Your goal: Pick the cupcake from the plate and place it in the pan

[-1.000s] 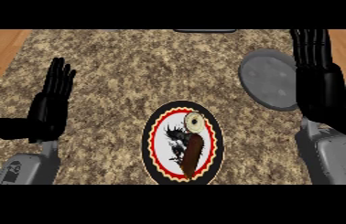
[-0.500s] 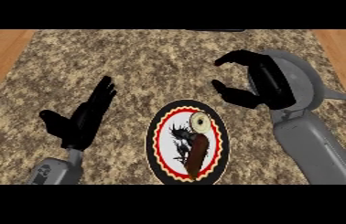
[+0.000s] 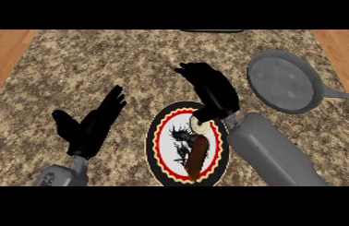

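- You are looking down on a speckled brown stone bench (image 3: 81, 68), with strips of wood floor (image 3: 14, 45) showing past its left and right edges.
- You have one plate (image 3: 158, 142), red-rimmed, near the bench's near edge at the middle.
- One cupcake (image 3: 200, 126) sits on the plate's far right part, with one dark brown long item (image 3: 196, 157) beside it.
- One grey pan (image 3: 281, 80) lies toward the right edge, well apart from the plate, its handle pointing right.
- Your right hand (image 3: 213, 92) hangs over the plate's far rim, fingers bent loosely, pinching nothing; it partly covers the cupcake.
- Your left hand (image 3: 95, 121) rests spread left of the plate.
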